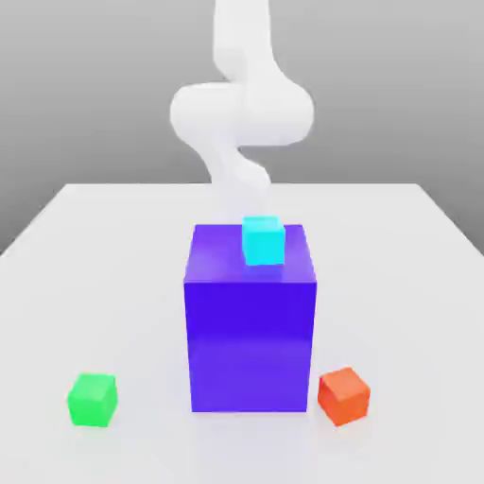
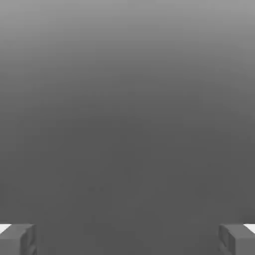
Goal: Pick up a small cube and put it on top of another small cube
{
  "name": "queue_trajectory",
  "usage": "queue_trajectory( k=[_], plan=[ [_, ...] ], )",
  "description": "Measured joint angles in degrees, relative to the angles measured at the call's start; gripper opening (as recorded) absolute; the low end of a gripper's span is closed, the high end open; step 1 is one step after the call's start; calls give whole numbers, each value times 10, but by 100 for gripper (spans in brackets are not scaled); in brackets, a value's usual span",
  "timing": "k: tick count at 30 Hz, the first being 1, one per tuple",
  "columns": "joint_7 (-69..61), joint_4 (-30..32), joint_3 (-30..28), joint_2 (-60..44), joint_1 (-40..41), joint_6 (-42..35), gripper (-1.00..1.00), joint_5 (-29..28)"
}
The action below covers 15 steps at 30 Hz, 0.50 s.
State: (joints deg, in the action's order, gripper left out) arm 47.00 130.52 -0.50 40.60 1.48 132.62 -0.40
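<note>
we see a white table (image 1: 85, 236) with a tall purple block (image 1: 250, 331) standing near the middle of its front half. on the block's top face, around the middle of its depth and a little toward the exterior view's right, sits a small cyan cube (image 1: 262, 239). a small green cube (image 1: 93, 399) rests on the table near the front edge, toward the exterior view's left corner and well apart from the block. a small orange cube (image 1: 343, 395) sits on the table just beside the block's front corner on the exterior view's right, turned a little on its base.

the white arm (image 1: 241, 109) rises behind the block, short of the table's far edge. in the hand view our gripper (image 2: 127, 239) has its two fingertips (image 2: 17, 239) spread wide apart with nothing between them, facing plain grey.

we judge the task as not yet begun: no cube is held and no small cube rests on another small one. all three cubes look rigid, light and smooth-sided, so they should neither crush nor sag, but flat glossy faces could slip under an off-centre pinch. we would take one across two opposite vertical faces, near mid-height, jaws square to those faces. the orange one's turn would call for matching the wrist to it, and its closeness to the block leaves little room on that side.
</note>
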Motion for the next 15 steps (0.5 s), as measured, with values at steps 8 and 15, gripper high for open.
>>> queue_trajectory(
  k=[8, 15],
  plan=[
    [35, -41, -25, -169, 42, 27, 0, -9],
    [54, -76, -55, -315, 72, 51, 0, -3]
  ],
)
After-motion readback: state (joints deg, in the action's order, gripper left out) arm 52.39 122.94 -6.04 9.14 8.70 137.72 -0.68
